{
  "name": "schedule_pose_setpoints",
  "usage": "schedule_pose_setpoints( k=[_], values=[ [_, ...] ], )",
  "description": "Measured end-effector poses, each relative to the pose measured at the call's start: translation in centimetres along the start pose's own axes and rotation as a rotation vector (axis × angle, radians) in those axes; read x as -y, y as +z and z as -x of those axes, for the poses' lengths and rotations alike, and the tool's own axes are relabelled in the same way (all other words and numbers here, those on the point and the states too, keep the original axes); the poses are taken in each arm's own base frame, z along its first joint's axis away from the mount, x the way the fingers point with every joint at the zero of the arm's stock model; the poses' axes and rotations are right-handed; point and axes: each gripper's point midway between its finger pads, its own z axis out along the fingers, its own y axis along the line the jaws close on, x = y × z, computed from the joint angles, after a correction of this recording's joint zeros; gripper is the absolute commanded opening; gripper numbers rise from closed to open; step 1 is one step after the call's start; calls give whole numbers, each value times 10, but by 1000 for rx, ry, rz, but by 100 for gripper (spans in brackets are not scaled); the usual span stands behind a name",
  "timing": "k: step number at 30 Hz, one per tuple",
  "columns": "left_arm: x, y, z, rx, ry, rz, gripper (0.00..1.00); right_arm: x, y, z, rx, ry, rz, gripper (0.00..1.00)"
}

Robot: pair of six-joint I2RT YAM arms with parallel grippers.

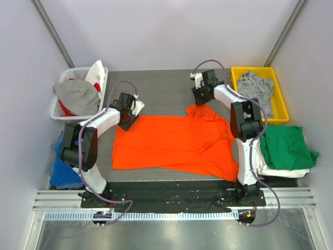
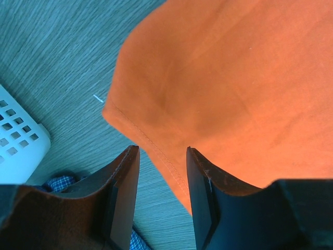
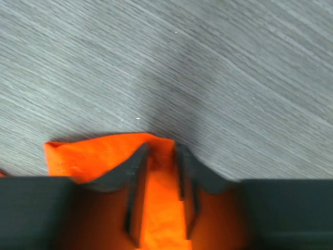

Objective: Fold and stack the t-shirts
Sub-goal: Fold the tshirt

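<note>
Right gripper pinches orange t-shirt, clear only from wrist; left gripper gapes.

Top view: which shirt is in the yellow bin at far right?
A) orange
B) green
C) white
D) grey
D: the grey shirt lies crumpled in the yellow bin. The orange shirt is spread on the table, and the green shirt lies outside the bin, nearer the arms.
</note>
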Motion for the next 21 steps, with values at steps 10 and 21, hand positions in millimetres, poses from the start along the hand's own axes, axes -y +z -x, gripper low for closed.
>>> schedule_pose_setpoints(
  k=[10, 21],
  values=[
    [-17, 11, -10, -14, -28, 9, 45, 0, 2, -2, -6, -2, -1, 1],
    [-42, 25, 26, 46, -86, -34, 45, 0, 2, -5, 8, -11, -3, 1]
  ],
)
